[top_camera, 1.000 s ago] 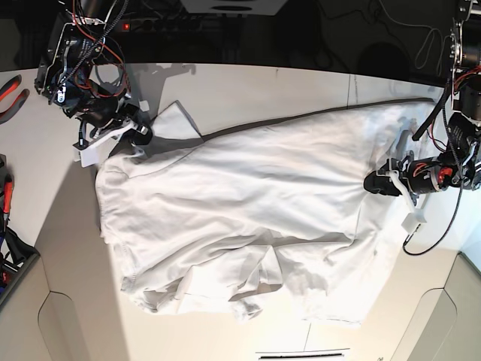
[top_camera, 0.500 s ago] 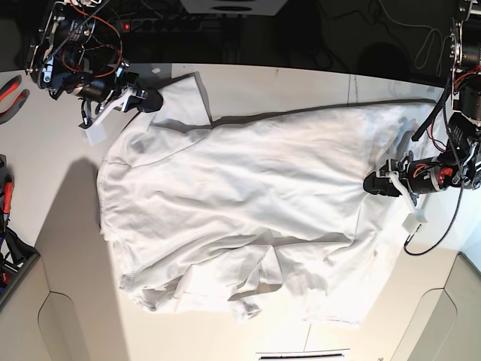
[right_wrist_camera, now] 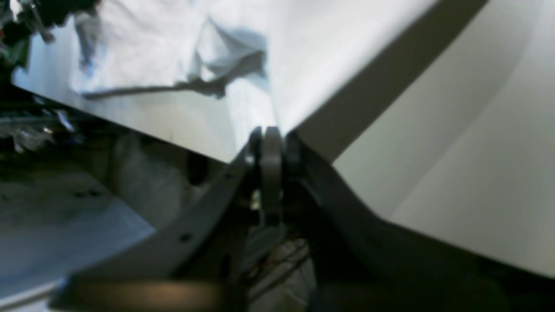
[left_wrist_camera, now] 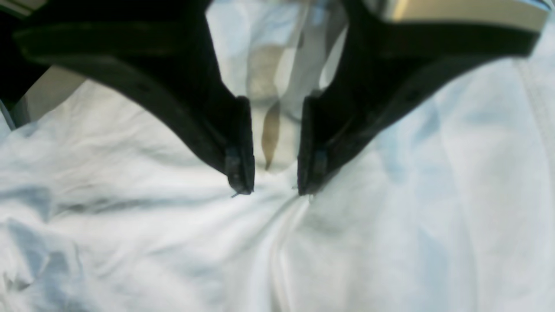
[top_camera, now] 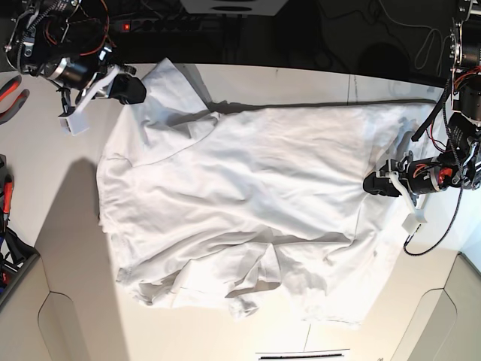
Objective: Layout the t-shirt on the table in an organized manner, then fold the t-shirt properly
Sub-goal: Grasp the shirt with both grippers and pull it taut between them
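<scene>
The white t-shirt (top_camera: 248, 195) lies spread and wrinkled over the table (top_camera: 301, 83), its near hem bunched. My right gripper (top_camera: 128, 89) is at the far left, shut on a corner of the t-shirt (right_wrist_camera: 303, 43) and holding it taut above the table (right_wrist_camera: 455, 130); its closed tips (right_wrist_camera: 271, 138) pinch the cloth. My left gripper (top_camera: 376, 184) is at the shirt's right edge. In the left wrist view its jaws stand apart, the left gripper (left_wrist_camera: 274, 188) tips resting on the t-shirt (left_wrist_camera: 390, 216), with a ridge of cloth running out from between them.
Red-handled pliers (top_camera: 11, 90) lie at the left edge above a dark bin (top_camera: 9, 263). Beige corner panels (top_camera: 71, 323) (top_camera: 443, 316) flank the near side. Cables (top_camera: 432, 226) hang off the left arm. The dark far edge (top_camera: 301, 45) lies beyond the shirt.
My right gripper has moved up and to the left with the shirt corner, drawing that side of the cloth out flatter. The left gripper has stayed in place.
</scene>
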Motion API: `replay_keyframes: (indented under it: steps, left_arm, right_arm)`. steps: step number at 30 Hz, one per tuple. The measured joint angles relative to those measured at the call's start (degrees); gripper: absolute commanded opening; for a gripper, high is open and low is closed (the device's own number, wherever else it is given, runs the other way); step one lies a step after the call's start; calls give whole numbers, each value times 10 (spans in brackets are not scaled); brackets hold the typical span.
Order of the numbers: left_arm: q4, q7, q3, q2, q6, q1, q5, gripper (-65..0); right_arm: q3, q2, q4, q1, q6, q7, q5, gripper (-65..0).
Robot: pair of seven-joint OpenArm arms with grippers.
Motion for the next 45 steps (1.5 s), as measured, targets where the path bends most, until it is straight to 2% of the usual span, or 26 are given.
replay_keyframes:
  steps: [5,8,12,14,15,16,25,26,29,31,34,37,39,41,42,45]
  left_arm:
    - [0,0,0,0,0,0,0,-439]
    - [0,0,0,2,0,0,-1,-439]
    - [0,0,0,2,0,0,-2,-439]
    - [0,1,0,2,0,0,-2,-439]
    - [0,1,0,2,0,0,-2,-439]
    - [0,1,0,1,0,0,-2,-439]
    - [2,2,0,1,0,0,-2,-439]
    - [5,5,0,0,0,1,-12,-439]
    - [26,15,-8,-5,2,5,-123,-439]
    - [52,30,-31,-8,4,4,-176,-439]
    - [94,41,-66,-10,4,0,-182,-439]
    - [112,38,-70,-8,5,0,-136,-439]
    - [111,29,-71,4,5,0,-70,-439]
    - [111,20,-70,24,5,1,4,-443]
    - [111,11,-67,33,5,2,37,-470]
    - [109,-14,-52,47,17,2,90,-633]
  right_arm:
    - [12,40,35,-8,0,-2,-3,-650]
    - [36,41,41,-8,0,-2,-40,-650]
    - [66,40,41,-8,0,-2,-41,-650]
    - [74,40,41,-8,1,-2,-45,-470]
    - [76,40,41,-8,0,-2,-47,-414]
    - [76,40,41,-8,0,-2,-49,-397]
    - [77,40,90,2,0,43,-34,-398]
    - [77,40,100,8,0,49,-34,-398]
    - [77,40,119,38,0,70,-36,-400]
    - [77,40,119,57,0,77,-36,-400]
    - [77,35,117,75,0,78,-38,-400]
    - [74,16,99,97,0,109,-48,-429]
    - [61,3,71,115,1,117,-60,-496]
    - [38,-4,31,133,1,118,-68,-595]
    - [24,-6,9,143,1,118,-69,-650]
    - [-24,-6,-66,174,1,125,-105,-650]
